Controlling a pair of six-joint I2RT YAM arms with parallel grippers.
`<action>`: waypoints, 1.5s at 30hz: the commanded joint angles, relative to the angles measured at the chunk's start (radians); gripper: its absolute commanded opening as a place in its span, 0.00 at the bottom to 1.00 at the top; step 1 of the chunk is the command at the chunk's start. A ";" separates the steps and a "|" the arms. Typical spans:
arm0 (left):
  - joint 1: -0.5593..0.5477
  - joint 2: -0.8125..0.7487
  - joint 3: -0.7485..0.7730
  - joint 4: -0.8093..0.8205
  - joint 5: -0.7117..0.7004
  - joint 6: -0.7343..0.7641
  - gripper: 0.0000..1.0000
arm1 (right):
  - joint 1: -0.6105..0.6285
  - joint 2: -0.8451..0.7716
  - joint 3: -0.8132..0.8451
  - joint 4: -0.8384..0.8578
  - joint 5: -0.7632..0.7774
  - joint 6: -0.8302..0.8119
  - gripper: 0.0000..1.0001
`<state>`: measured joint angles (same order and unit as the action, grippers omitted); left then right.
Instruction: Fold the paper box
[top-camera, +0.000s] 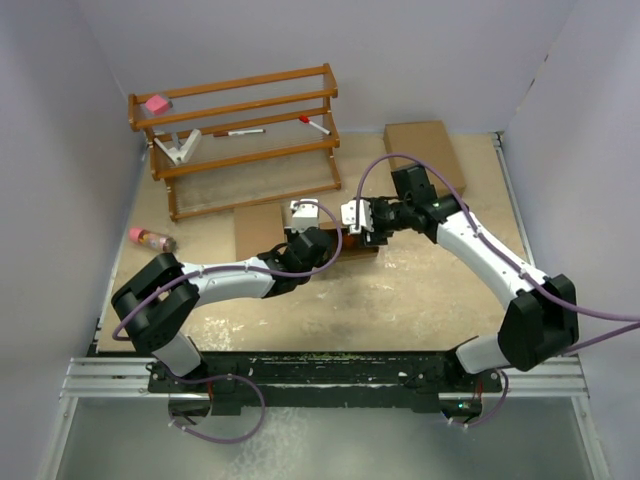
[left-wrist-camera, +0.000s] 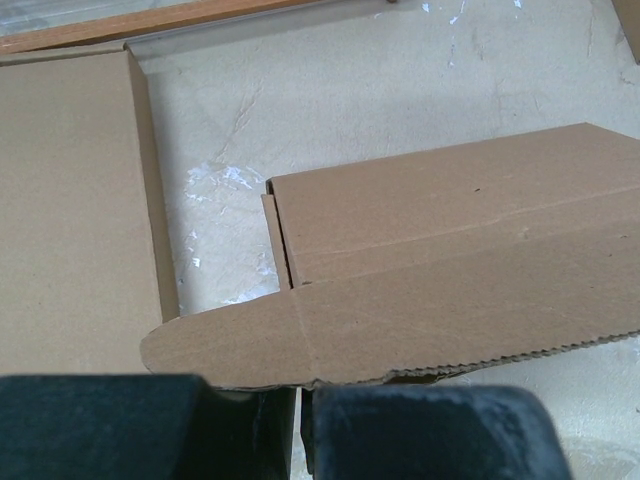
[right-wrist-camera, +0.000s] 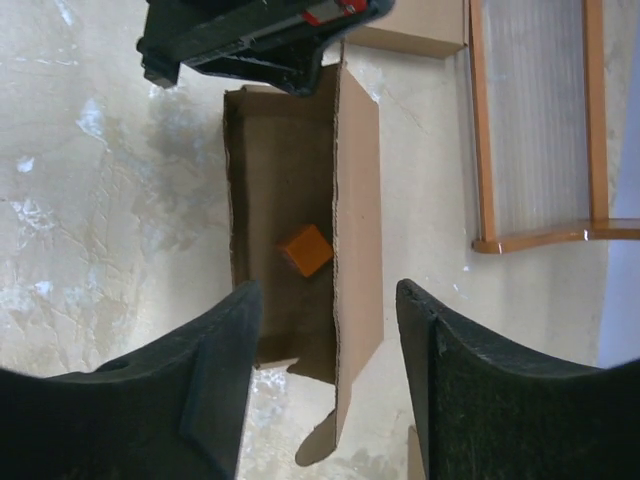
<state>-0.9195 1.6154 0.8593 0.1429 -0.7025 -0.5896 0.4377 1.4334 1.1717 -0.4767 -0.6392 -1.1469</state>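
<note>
Top view: the paper box (top-camera: 360, 247) lies mid-worktop (top-camera: 400, 300) where both arms meet, just beside a flat brown box (top-camera: 255, 228). Left wrist view: your left pincer (left-wrist-camera: 300, 402) is shut and empty against the box's flap edge, so treat it as the anchor. Right wrist view: your right pincer (right-wrist-camera: 328, 300) stands apart astride the box's near end, with an orange block (right-wrist-camera: 305, 250) inside. The long flap (right-wrist-camera: 358, 200) looks like the next fold: press it along its crease without dragging the box

Paper box (left-wrist-camera: 450, 260) is plain brown, block (right-wrist-camera: 305, 249) orange.
</note>
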 joint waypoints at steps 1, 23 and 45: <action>-0.008 -0.010 0.026 0.000 0.025 0.006 0.06 | 0.023 -0.003 -0.004 0.026 0.012 -0.051 0.55; -0.009 -0.229 -0.060 -0.087 0.177 0.047 0.43 | 0.036 -0.001 -0.115 0.141 0.143 -0.019 0.13; 0.228 -0.384 -0.068 0.042 0.859 0.081 0.61 | 0.037 0.050 -0.248 0.162 0.101 -0.007 0.22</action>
<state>-0.7517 1.1126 0.7456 0.0685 0.0208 -0.4217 0.4717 1.4551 0.9348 -0.3225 -0.5186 -1.1618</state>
